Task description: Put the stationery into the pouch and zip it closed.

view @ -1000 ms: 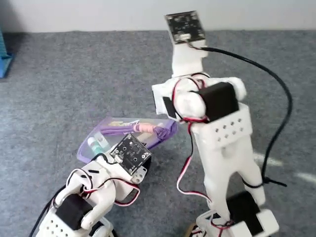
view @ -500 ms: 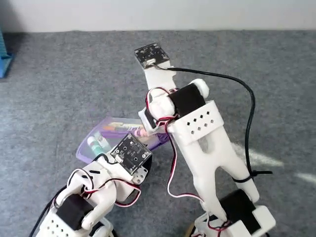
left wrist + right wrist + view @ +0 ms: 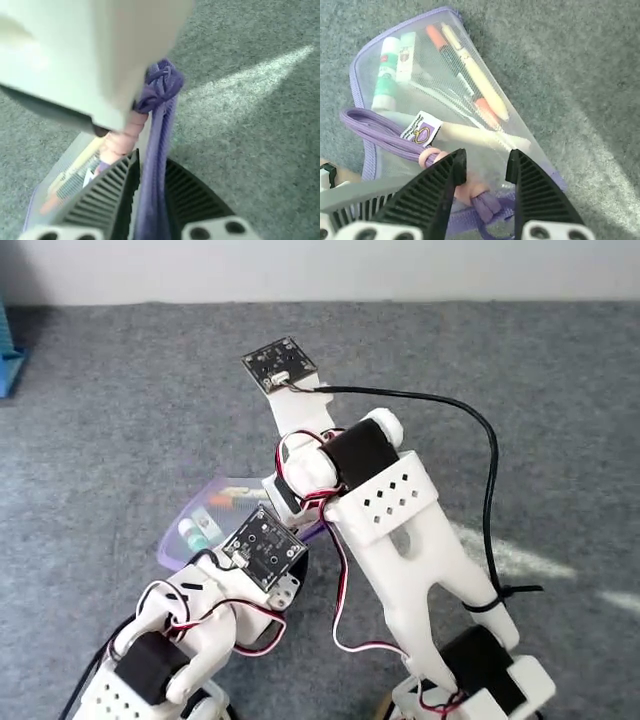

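The left gripper is clamped on the purple strap of the pouch, the right gripper is held, jaws apart, just over that strap's end, and the pouch is held up at its near edge over grey carpet, stationery inside.

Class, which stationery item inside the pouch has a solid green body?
The short tube with a white cap, lying against the pouch's purple edge. Its neighbour is paler; the pens are cream, white and orange.
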